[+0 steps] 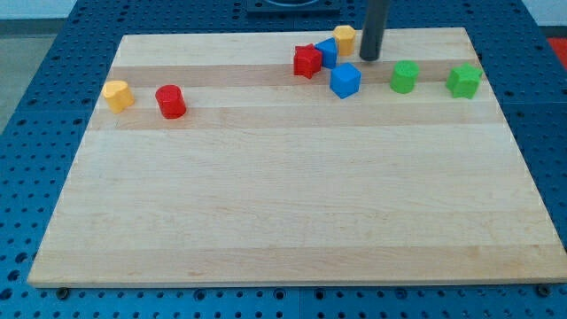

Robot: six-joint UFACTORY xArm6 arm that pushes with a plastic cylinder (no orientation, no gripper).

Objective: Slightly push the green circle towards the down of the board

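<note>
Right now, camera view, one cam only: my tip (368, 58) is down on the wooden board (283, 204) nr the view's top edge, just right of the yellow block (345, 37) and above the blue cube (345, 80). It's a bare rod, no jaws, holds nothing and touches no block as far as I can tell.

Green circle (404, 76) sits to the view's right of the tip and a bit lower, apart from it, w/ clear board between. Further right, nr the board's right edge, is the green star-ish block (464, 81).

Cluster left of the tip: red block (307, 61) touching a 2nd blue block (328, 51), which is partly hidden behind it; yellow block just above-right of those.

Far left side: another yellow block (117, 94) and a red cylinder (170, 101), near each other, not touching.

Board lies on a blue perforated table (53, 106).
</note>
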